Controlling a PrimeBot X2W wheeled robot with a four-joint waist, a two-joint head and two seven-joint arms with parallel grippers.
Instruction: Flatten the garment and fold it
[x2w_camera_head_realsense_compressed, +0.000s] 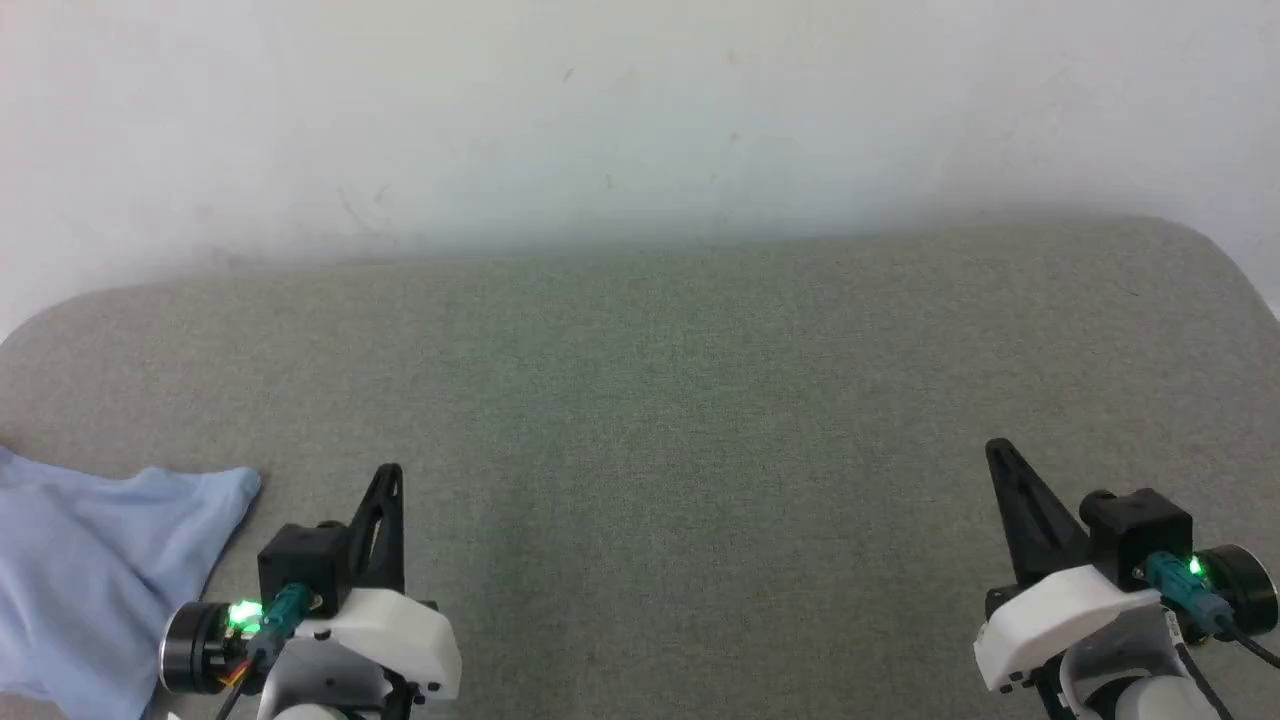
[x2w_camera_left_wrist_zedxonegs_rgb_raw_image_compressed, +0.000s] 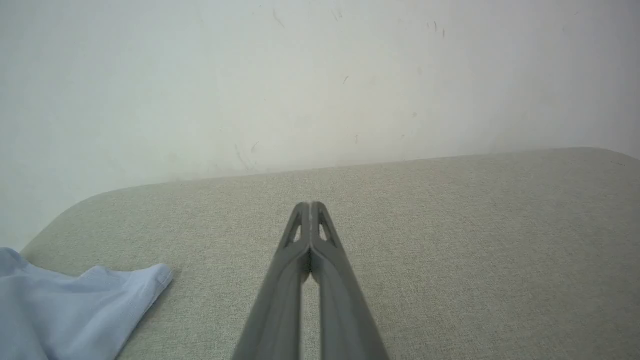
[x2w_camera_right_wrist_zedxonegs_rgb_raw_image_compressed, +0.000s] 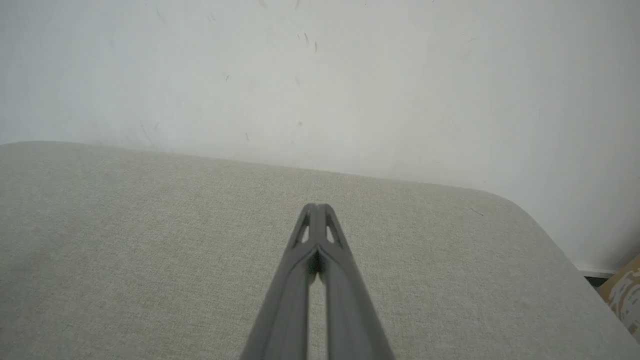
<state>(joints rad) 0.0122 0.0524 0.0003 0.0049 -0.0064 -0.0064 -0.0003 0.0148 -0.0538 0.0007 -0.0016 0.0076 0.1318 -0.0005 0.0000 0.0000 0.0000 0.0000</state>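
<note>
Both hands are being held well above the grey fabric worktop (x2w_camera_head_realsense_compressed: 640, 380). The left hand (x2w_camera_head_realsense_compressed: 388, 480) and the right hand (x2w_camera_head_realsense_compressed: 1000, 455) are each pressing their two fingers tight together, and neither is holding anything. The garment (x2w_camera_head_realsense_compressed: 90, 580) is lying rumpled on the worktop, just off the outer side of the left hand and not touching it. It is well apart from the right hand, and much of it is running off the frame.

The task is looking barely begun, and the step in hand seems to be fetching the cloth. To do it well, the left hand would need to part its fingers first and swing outward. It could then pinch the corner that is pointing toward it and draw the cloth into the bare stretch between the two hands. The right hand is better waiting until an edge is coming within its reach.

The left wrist view is giving the left hand (x2w_camera_left_wrist_zedxonegs_rgb_raw_image_compressed: 311, 207) and the garment's (x2w_camera_left_wrist_zedxonegs_rgb_raw_image_compressed: 75, 310) rounded corner close up. The head view is giving both hands together. The right wrist view is looking past the right hand (x2w_camera_right_wrist_zedxonegs_rgb_raw_image_compressed: 316, 209) to the worktop's rounded far corner and a brown patterned thing (x2w_camera_right_wrist_zedxonegs_rgb_raw_image_compressed: 625, 295) beyond.
</note>
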